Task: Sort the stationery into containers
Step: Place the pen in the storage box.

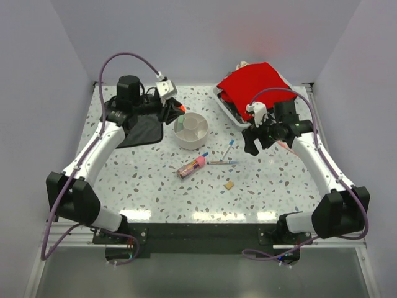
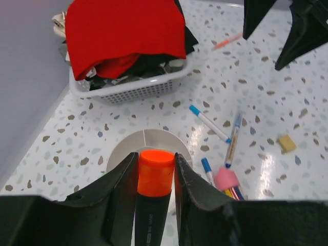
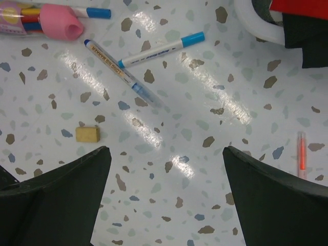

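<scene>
My left pincer (image 2: 156,158) is clamped on the orange-and-black highlighter (image 2: 155,177), with both fingers pressed flat against the sides of its orange cap. My right pincer (image 3: 165,151) is spread wide. It has nothing between its fingers and touches nothing, and it hangs above the speckled table (image 3: 205,169) near the white tray (image 1: 227,103) with the red cloth (image 1: 254,84).

Between my own left fingers shows part of the highlighter's black barrel, and the bottom edge of the left wrist view cuts off the rest. The bowl (image 2: 120,151) sits half hidden behind those fingers, showing only its far rim and one divider. From above, something pale green stands in the bowl's left compartment, too small for me to name. The pink-capped stick (image 3: 54,20) is cut off at the top left corner of the right wrist view. A blue tip shows beside its cap, and I cannot tell whether that is a separate pen.

The highlighter's long axis runs along my left fingers, with the cap forward. It is held above the bowl's rim and points toward the tray. On the table between my arms lie two pens. The white pen (image 3: 161,48) has one end right against the barrel of the clear pen (image 3: 123,72), either touching or just beside it. The tan eraser (image 3: 87,134) lies apart from them, nearer my bases.
</scene>
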Robot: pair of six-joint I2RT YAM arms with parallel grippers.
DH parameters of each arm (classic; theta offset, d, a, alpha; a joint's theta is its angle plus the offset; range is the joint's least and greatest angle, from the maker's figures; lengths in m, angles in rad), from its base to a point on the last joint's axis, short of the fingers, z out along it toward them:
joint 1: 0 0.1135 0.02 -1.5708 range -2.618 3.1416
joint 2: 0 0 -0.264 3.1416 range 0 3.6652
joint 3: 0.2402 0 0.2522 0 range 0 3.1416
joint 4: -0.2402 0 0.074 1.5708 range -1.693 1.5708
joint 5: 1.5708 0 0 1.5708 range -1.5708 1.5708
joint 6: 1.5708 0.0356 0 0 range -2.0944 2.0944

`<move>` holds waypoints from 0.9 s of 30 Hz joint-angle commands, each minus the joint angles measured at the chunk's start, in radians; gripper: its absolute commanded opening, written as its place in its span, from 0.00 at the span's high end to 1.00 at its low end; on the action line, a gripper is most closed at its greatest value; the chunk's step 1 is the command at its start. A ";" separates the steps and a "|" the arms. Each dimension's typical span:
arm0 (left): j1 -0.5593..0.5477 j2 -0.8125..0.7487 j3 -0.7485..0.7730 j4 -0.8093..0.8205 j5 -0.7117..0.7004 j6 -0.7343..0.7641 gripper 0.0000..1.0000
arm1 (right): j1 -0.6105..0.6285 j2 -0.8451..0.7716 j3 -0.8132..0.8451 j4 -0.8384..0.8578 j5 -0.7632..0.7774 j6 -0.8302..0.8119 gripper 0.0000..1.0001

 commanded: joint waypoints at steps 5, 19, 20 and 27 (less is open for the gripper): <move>0.034 0.117 -0.126 0.887 0.040 -0.528 1.00 | -0.005 0.080 0.165 -0.013 0.058 0.028 0.05; 0.094 0.257 -0.212 1.001 -0.065 -0.673 1.00 | -0.003 0.072 0.142 -0.018 0.092 0.036 0.05; 0.117 0.264 -0.244 1.076 -0.062 -0.760 1.00 | -0.003 0.072 0.145 -0.018 0.093 0.035 0.05; 0.126 0.268 -0.286 1.097 -0.078 -0.803 1.00 | -0.003 0.079 0.145 -0.015 0.093 0.033 0.05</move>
